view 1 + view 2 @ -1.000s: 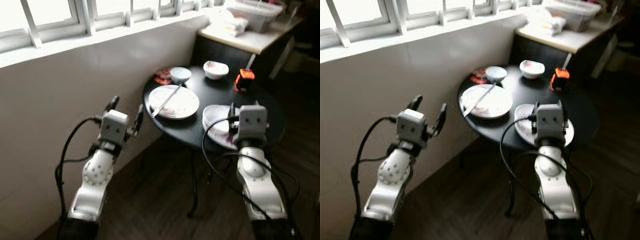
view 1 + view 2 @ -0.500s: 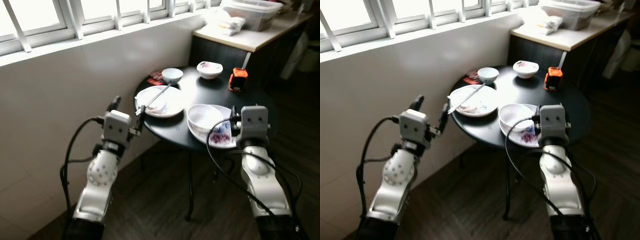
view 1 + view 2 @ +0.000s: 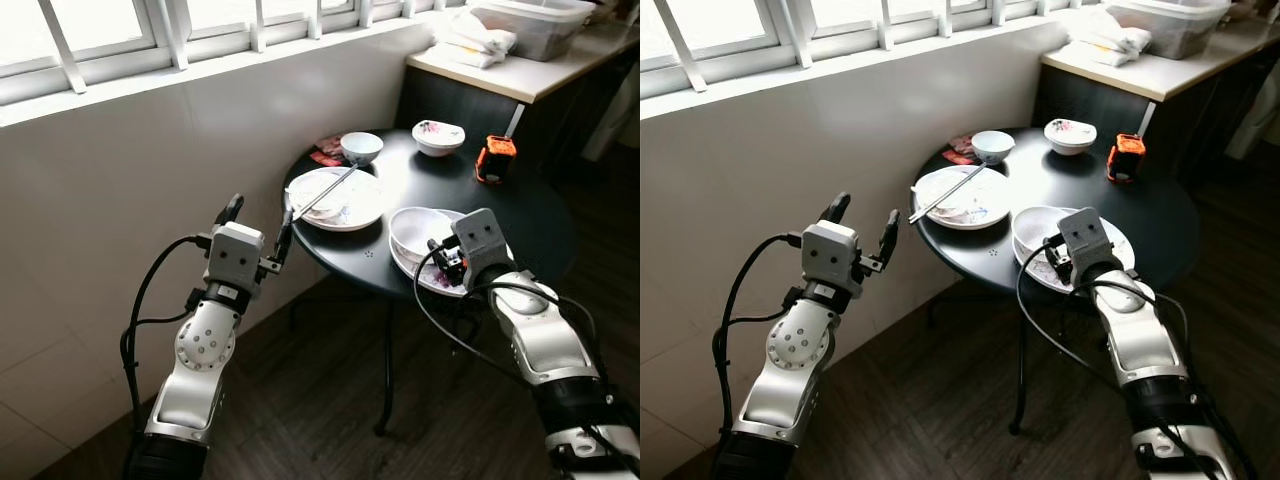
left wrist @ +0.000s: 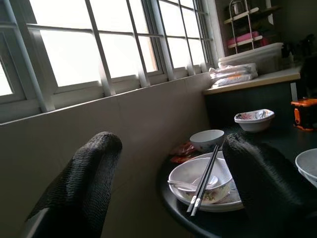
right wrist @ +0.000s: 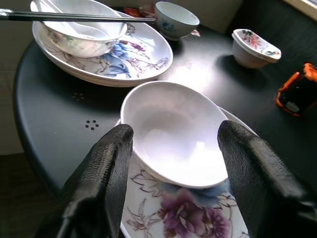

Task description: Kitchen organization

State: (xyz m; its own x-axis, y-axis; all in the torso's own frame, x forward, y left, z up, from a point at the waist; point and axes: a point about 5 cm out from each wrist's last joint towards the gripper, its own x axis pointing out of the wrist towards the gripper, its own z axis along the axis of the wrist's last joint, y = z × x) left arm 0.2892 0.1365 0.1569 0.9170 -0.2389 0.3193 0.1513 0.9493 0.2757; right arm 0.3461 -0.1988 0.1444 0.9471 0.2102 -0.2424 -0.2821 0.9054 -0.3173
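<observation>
On the round black table (image 3: 520, 215), taken as the reference, dishes sit in two groups. Nearest the robot, a white bowl (image 5: 173, 131) rests tilted on a flowered plate (image 5: 183, 218) that lies close to the table's near edge. The right gripper (image 5: 173, 163) is over that edge with its fingers (image 5: 101, 163) spread wide to either side of the bowl's near rim, apart from it and holding nothing. Judgement: the bowl is the item to be collected, and the spread suits straddling its rim before closing.

Toward the window side of the table, a second plate (image 3: 365, 210) carries a bowl with a spoon (image 5: 47, 6) in it, and chopsticks (image 3: 322, 194) lie across its rim, their tips overhanging the table edge. These are loose and would likely fall if the bowl were lifted carelessly. At the far side stand a small cup (image 3: 361, 146), a patterned dish (image 3: 438, 136) and an orange object (image 3: 496, 159), all well apart from the gripper.

The left gripper (image 3: 258, 222) is off the table, raised between the wall (image 3: 120, 200) and the table edge, fingers apart and empty, near the chopstick tips. Room there is tight: wall on one side, rim on the other. Bare tabletop lies between the two plates and toward the orange object, giving the right arm clear space.
</observation>
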